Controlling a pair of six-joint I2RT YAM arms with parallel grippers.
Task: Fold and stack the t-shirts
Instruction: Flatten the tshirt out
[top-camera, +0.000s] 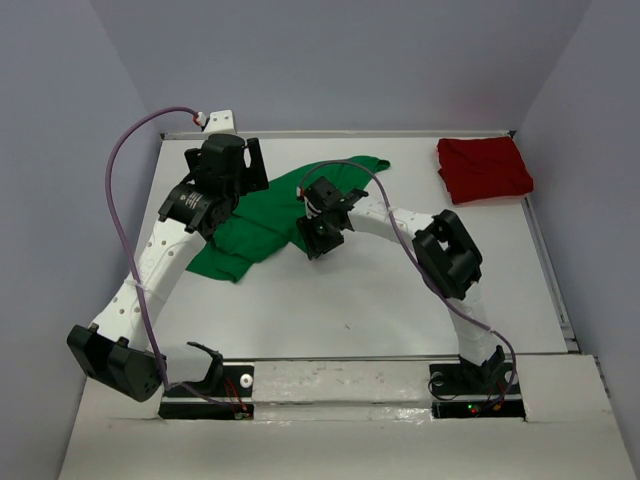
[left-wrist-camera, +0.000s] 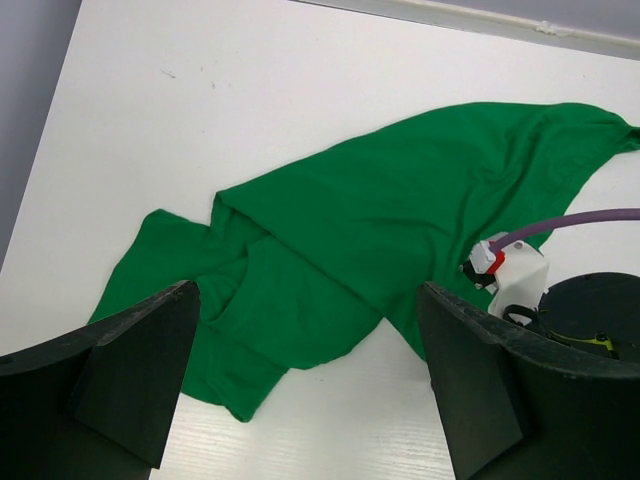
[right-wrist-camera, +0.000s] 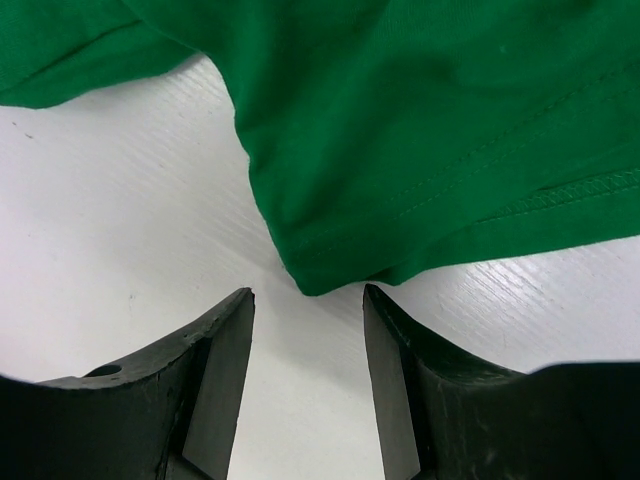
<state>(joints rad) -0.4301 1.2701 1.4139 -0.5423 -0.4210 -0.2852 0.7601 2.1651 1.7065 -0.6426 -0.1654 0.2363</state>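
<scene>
A bright green t-shirt (top-camera: 262, 222) lies crumpled and spread on the white table (top-camera: 350, 300), left of centre. A dark red t-shirt (top-camera: 484, 168) sits folded at the far right corner. My left gripper (left-wrist-camera: 308, 290) hangs wide open above the green t-shirt (left-wrist-camera: 400, 200), with nothing between its fingers (left-wrist-camera: 130, 370). My right gripper (right-wrist-camera: 308, 292) is open and low over the table. A hemmed corner of the green t-shirt (right-wrist-camera: 420, 150) lies just ahead of its fingertips and is not gripped. In the top view the right gripper (top-camera: 322, 232) is at the shirt's near right edge and the left gripper (top-camera: 232, 165) at its far left.
A purple cable (top-camera: 125, 200) loops from the left arm towards the back wall. Grey walls close in the table on the left, back and right. In the left wrist view the right arm's wrist (left-wrist-camera: 520, 285) shows at the right, lying over the shirt.
</scene>
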